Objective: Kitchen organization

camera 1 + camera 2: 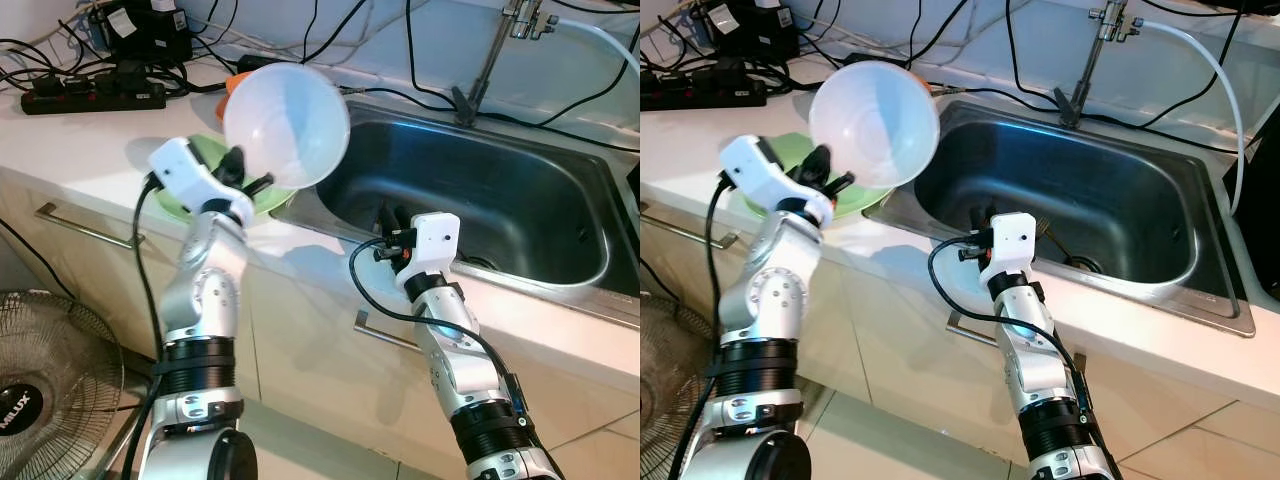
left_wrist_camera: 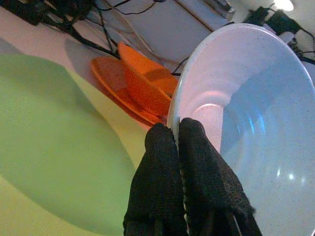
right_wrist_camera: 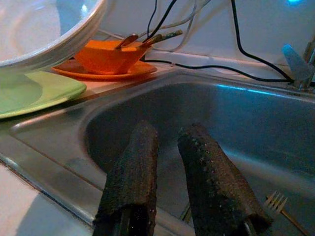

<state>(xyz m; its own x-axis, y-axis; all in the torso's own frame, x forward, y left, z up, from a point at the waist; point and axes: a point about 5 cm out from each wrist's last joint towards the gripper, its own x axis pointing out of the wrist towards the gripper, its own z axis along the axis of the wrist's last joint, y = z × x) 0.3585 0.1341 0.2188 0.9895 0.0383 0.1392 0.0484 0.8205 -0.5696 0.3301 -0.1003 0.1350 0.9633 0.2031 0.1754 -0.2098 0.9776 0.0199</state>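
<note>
This is a home kitchen: a stainless steel sink [image 1: 480, 190] is set into a pale counter [image 1: 70, 150] with a tap [image 1: 1102, 30] rising at its back edge and cupboard fronts with a bar handle [image 1: 85, 228] below. Just beyond the right gripper's fingers [image 3: 138, 167] lies the sink basin with a fork [image 3: 283, 206] on its bottom, and past its left rim stand an orange bowl [image 3: 106, 54] on an orange plate [image 3: 103, 71] beside a green plate [image 3: 34, 91]. A power strip [image 1: 95, 97] with tangled cables along the wall and a floor fan [image 1: 45, 390] by the cupboards suit a lived-in household.
</note>
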